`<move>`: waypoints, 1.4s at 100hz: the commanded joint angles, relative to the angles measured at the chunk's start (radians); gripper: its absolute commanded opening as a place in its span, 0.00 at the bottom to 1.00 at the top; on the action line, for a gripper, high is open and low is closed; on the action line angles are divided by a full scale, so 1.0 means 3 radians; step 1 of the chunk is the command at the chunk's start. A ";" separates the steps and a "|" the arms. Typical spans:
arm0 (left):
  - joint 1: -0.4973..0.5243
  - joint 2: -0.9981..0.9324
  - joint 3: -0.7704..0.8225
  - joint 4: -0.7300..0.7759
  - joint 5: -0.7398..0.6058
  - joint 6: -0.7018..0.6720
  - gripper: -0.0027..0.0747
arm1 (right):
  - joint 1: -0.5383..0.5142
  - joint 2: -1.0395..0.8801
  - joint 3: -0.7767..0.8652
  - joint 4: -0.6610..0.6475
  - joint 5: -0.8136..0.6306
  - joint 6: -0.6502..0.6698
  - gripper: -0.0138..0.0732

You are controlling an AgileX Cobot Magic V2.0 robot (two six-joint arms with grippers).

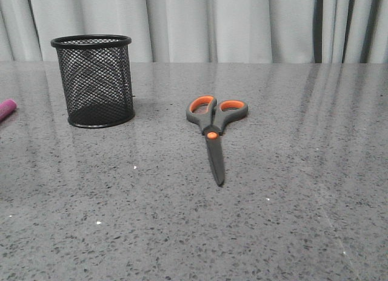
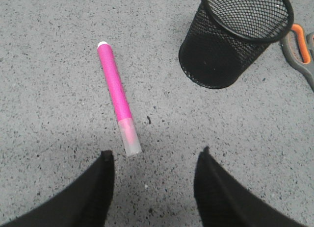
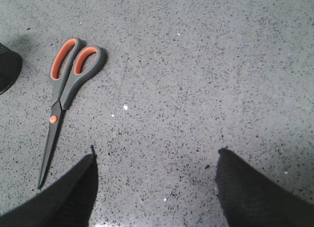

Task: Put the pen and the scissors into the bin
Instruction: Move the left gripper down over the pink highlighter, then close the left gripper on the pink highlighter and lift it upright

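The black mesh bin stands upright at the left of the table; it also shows in the left wrist view. The pink pen lies flat on the table beside the bin; only its end shows at the left edge of the front view. The grey and orange scissors lie closed in the middle, blades toward me, and show in the right wrist view. My left gripper is open above the table, just short of the pen's clear end. My right gripper is open and empty, beside the scissors.
The grey speckled table runs back to a pale curtain. One scissor handle shows behind the bin in the left wrist view. The bin's edge shows in the right wrist view.
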 commanded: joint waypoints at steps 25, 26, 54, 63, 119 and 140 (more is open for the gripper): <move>-0.0025 0.0681 -0.0450 -0.0081 -0.0090 0.0077 0.53 | -0.0012 0.0012 -0.0113 0.0017 -0.0188 -0.0049 0.69; -0.0025 0.0717 -0.0464 -0.0073 -0.0090 0.0077 0.53 | -0.0012 0.0012 -0.0113 0.0017 -0.0188 -0.0049 0.69; -0.0025 0.1421 -0.0754 0.0063 0.0006 0.0092 0.53 | -0.0012 0.0012 -0.0113 0.0017 -0.0188 -0.0049 0.69; -0.0025 0.1596 -0.0846 0.0068 0.0036 0.0092 0.53 | -0.0012 0.0012 -0.0113 0.0017 -0.0188 -0.0049 0.69; -0.0039 0.2010 -0.1073 0.0258 0.0017 0.0092 0.53 | -0.0012 0.0012 -0.0113 0.0017 -0.0202 -0.0049 0.69; -0.0097 0.2046 -0.1073 0.0244 -0.0025 0.0092 0.53 | -0.0012 0.0012 -0.0113 0.0017 -0.0215 -0.0049 0.69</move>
